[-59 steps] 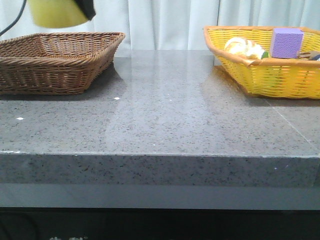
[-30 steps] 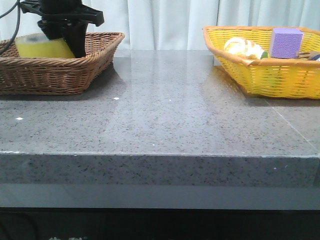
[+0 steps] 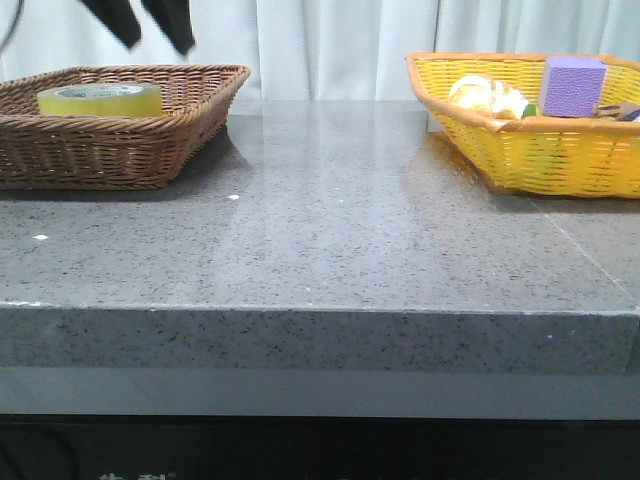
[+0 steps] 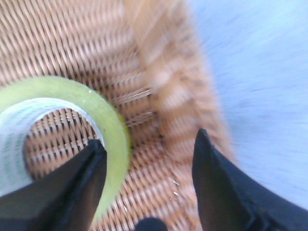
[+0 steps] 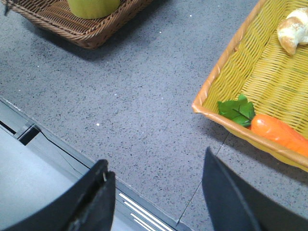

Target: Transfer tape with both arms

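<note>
Now the tape [image 3: 100, 99] lies flat in the brown basket [image 3: 190, 120], free of the left gripper [image 4: 147, 159], whose fingers are spread above it. Only the right wrist view shows the right gripper [image 5: 156, 178] (also spread, holding nothing) over the grey table [image 3: 340, 220], beside the yellow basket [image 5: 250, 82] with a carrot [image 5: 276, 130]. Between the baskets the table lies wide.

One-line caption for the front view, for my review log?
Yellow tape lies flat in the brown wicker basket; the open left gripper hangs above it.
</note>
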Tool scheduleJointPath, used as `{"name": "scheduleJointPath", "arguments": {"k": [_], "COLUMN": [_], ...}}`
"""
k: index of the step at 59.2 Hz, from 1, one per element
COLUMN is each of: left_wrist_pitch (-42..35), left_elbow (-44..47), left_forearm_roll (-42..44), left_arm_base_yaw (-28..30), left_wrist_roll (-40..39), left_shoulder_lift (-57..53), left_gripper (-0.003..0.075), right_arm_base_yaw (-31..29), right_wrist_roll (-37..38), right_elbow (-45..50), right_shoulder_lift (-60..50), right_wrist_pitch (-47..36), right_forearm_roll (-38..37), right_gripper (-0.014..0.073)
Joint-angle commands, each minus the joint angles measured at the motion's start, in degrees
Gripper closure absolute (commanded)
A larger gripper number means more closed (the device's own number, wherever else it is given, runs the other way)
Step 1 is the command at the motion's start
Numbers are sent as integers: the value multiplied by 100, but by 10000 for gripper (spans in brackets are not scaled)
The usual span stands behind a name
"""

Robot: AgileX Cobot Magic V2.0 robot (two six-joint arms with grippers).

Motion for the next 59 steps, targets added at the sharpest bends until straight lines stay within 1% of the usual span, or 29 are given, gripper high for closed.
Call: {"name": "scheduleJointPath", "arguments": {"k": [1,12,18,26,36,44,51,59], "left_wrist_pitch": [160,88,-155,-534,-1281,-2218,-2895,-3416], "left_elbow": [50,951,1594,2666,4145,5365,6186,6941], "left_forearm_roll": [-90,-69,-25,2,38,27,19,-22], "left_arm_base_yaw": [-112,-396,-582,-819,-1112,-1233,-1233,-1233], "left_wrist_roll": [-61,-61,-50,-39,-39,-39,-39,-39], "left_shoulder_lift": [-822,-1749,-2273,-3105,-4238,-5226,-5930,-6595], "left_gripper": [323,323,325,335,335,335,335,335], "right_arm_base_yaw": [-18,-18,-18,-18,-18,-18,-18,-23], "right_wrist_roll": [0,0,0,0,0,0,0,39], "right_elbow": [-125,-125,-125,-125,-125,-125,-125,-125], "right_shoulder_lift": [-12,-12,-12,-12,-12,-12,-12,-12], "right_wrist_pitch": [-355,-355,-355,-355,-355,-350,-357,-320], "right_forearm_roll": [-27,-27,-27,-27,-27,121,101,-199], "right_gripper": [160,160,160,160,160,160,160,160]}}
